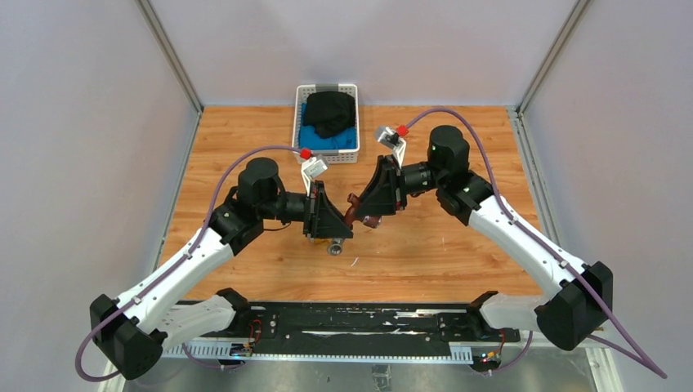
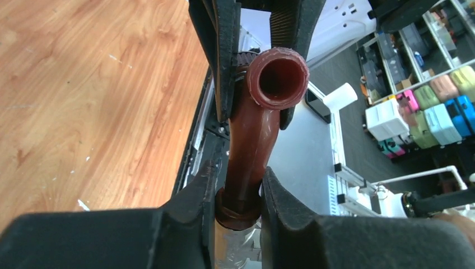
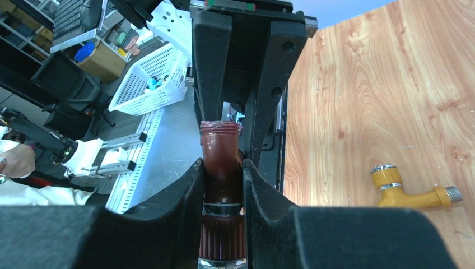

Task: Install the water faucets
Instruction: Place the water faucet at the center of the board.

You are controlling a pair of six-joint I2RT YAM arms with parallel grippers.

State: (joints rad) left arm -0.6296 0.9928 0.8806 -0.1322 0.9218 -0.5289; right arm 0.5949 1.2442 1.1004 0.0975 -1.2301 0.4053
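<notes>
The dark reddish-brown water faucet [image 1: 359, 216] hangs above the table's middle, held from both sides. My left gripper [image 2: 238, 182] is shut on its lower body just above the silvery end. Its open threaded end [image 2: 278, 78] faces the left wrist camera. My right gripper [image 3: 223, 168] is shut on the same faucet [image 3: 221, 162] above its ribbed collar. In the top view the left gripper [image 1: 343, 220] and the right gripper [image 1: 366, 208] meet tip to tip. The brass-yellow faucet [image 3: 411, 190] lies on the wood, partly hidden under the left gripper in the top view [image 1: 331, 245].
A white basket [image 1: 299, 122] holding black and blue cloth stands at the table's back middle. A black rail [image 1: 351, 327] runs along the near edge between the arm bases. Grey walls close in the left, right and back sides.
</notes>
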